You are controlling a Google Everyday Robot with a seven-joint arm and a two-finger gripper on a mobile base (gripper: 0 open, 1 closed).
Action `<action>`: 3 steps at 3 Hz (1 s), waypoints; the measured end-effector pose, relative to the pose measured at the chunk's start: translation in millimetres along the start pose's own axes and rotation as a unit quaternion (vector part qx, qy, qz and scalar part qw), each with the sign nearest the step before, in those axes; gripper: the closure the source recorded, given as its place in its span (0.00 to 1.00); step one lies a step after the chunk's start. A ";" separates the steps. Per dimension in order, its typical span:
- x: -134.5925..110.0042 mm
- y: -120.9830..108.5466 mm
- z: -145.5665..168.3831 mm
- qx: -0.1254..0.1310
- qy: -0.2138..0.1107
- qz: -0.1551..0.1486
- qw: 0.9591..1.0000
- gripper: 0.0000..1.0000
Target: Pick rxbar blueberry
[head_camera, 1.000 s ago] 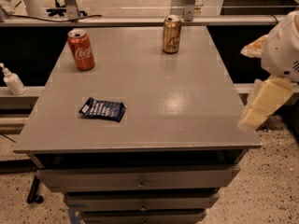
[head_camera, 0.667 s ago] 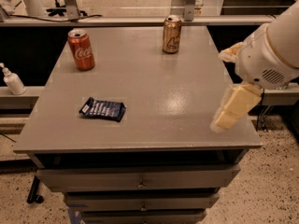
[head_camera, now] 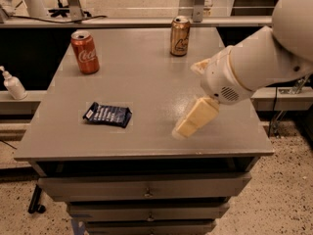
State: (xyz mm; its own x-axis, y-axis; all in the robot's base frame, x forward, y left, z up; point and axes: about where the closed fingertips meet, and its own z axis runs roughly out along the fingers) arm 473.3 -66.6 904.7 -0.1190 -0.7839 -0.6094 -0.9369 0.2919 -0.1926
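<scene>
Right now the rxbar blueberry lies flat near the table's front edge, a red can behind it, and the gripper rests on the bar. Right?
No. The camera view shows the gripper well apart from the rxbar blueberry, off to its right over the table. The rest stands.

Rxbar blueberry [head_camera: 107, 114] lay flat on the grey table [head_camera: 146, 77], in the front-left part of the top and short of the front edge. Wrapper was dark navy blue and rectangular, with pale lettering across its upper face and crimped ends. Long axis ran roughly left to right, the right end turned slightly toward the front edge. Wrapper looked closed and a little rumpled. Nothing touched it. Gripper [head_camera: 186, 100] hung over the front-right part of the table, well apart from the bar, its fingers spread and holding nothing.
</scene>
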 end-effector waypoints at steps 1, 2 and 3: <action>-26.2 18.2 33.0 -0.013 -0.048 0.017 0.999 0.00; -60.8 39.9 67.6 -0.034 -0.094 0.019 0.995 0.00; -88.5 55.9 104.0 -0.052 -0.124 0.017 0.991 0.00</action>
State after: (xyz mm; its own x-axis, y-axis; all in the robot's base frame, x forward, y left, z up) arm 465.7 76.0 867.8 -0.0775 -0.6117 -0.7873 -0.9641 0.2470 -0.0970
